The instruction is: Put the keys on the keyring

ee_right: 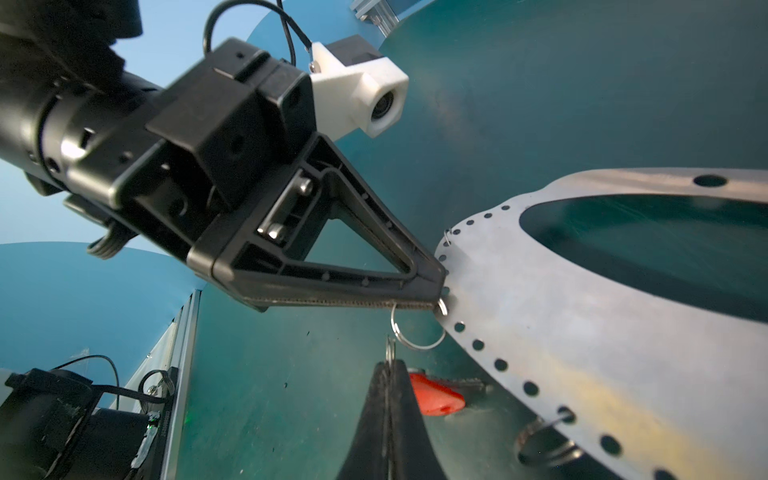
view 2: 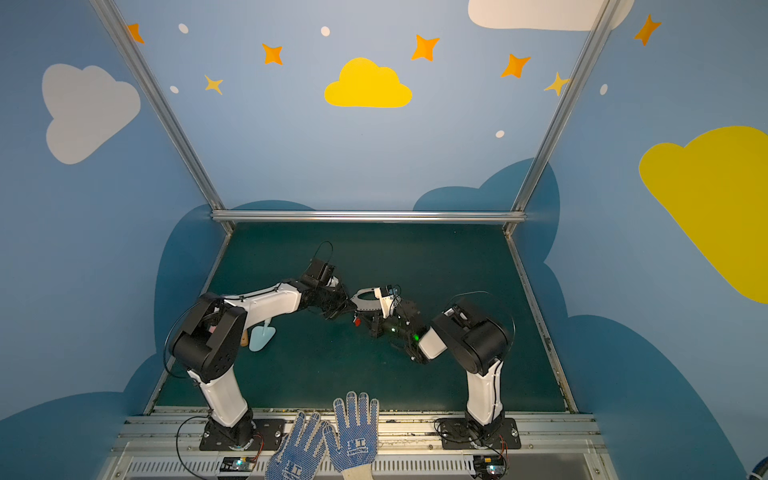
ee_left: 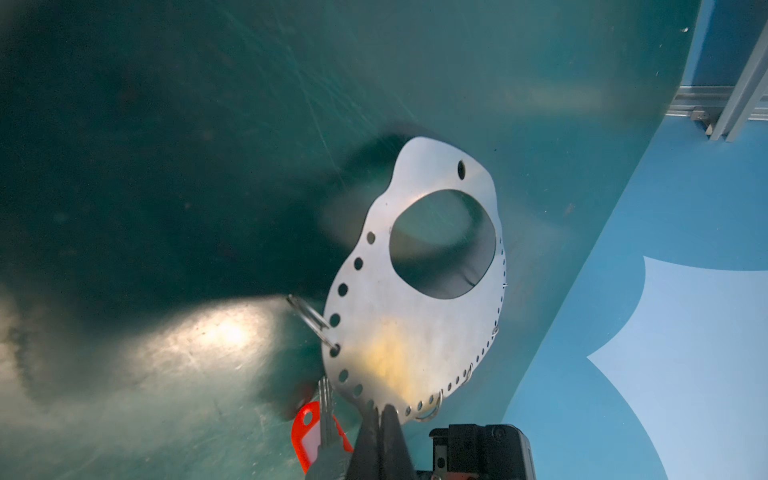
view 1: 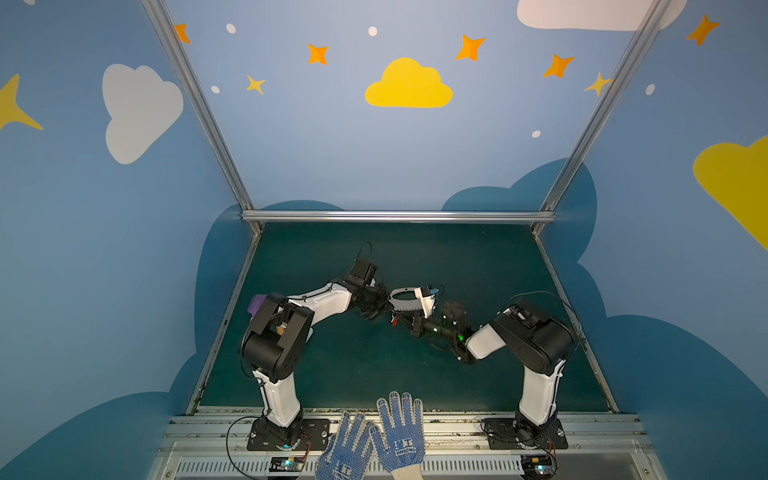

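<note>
Right wrist view puts the keys (ee_right: 440,399) just beside the right gripper (ee_right: 389,370). The red tag and the silver key sit close against one side of its fingertips, below the rim of the keyring (ee_right: 561,332). The right gripper's fingers are pressed together, and a thin wire ring (ee_right: 389,351) stands edge-on out of their tips. Whether that ring is joined to the keys cannot be told.

Ahead of this gripper and a little apart from it, the left gripper (ee_right: 442,291) is clamped tight on the keyring's rim. Its tips are at the row of tiny holes, and a split ring (ee_right: 415,332) hangs from the rim right beside them. The grey plate reaches away from the left gripper, tilted above the green mat (ee_right: 291,374), with its large oval hole beyond the tips.

In the left wrist view the left gripper (ee_left: 380,411) bites the plate's edge, and the keys (ee_left: 322,419) show just beside its fingers.

In both top views the keyring (view 1: 405,308) (view 2: 368,307) sits between the two wrists, near the mat's middle. Well behind the left gripper, under that arm, a pale blue toy shovel (view 2: 262,336) lies on the mat. A pair of blue dotted gloves (view 1: 399,432) lies between the arm bases.
</note>
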`<state>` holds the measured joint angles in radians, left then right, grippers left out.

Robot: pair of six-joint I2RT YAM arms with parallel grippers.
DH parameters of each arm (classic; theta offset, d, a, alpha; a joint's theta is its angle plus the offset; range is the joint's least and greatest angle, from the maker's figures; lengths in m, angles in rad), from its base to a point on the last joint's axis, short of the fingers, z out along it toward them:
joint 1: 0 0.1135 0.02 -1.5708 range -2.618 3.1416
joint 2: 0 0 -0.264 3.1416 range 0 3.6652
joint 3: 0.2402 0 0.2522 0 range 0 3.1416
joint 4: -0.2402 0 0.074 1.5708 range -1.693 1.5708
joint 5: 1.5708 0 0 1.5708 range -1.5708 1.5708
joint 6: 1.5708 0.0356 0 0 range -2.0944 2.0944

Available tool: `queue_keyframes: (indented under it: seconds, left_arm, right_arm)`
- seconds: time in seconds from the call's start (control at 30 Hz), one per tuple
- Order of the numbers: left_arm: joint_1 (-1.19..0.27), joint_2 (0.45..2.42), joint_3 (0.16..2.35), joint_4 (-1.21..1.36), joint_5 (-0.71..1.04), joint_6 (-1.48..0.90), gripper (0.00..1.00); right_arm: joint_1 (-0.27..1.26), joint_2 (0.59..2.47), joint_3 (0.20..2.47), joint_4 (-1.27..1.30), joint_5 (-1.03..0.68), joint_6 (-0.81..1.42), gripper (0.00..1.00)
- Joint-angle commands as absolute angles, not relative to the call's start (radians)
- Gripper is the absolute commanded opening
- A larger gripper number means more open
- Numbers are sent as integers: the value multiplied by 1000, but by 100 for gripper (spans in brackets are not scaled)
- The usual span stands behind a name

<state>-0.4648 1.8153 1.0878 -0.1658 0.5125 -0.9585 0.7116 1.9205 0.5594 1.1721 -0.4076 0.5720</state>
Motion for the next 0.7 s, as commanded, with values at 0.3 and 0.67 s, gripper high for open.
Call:
queue_keyframes:
  seconds: [0.3,0.67]
  left_arm:
    - [-460,1772,1062,-137,542,-967,4]
    - [-458,1765,1057,-140,542,-959,4]
  right_arm:
    - [713,1916,568,1224,-342,569,0]
    - [695,1911,543,1251,-306,600,0]
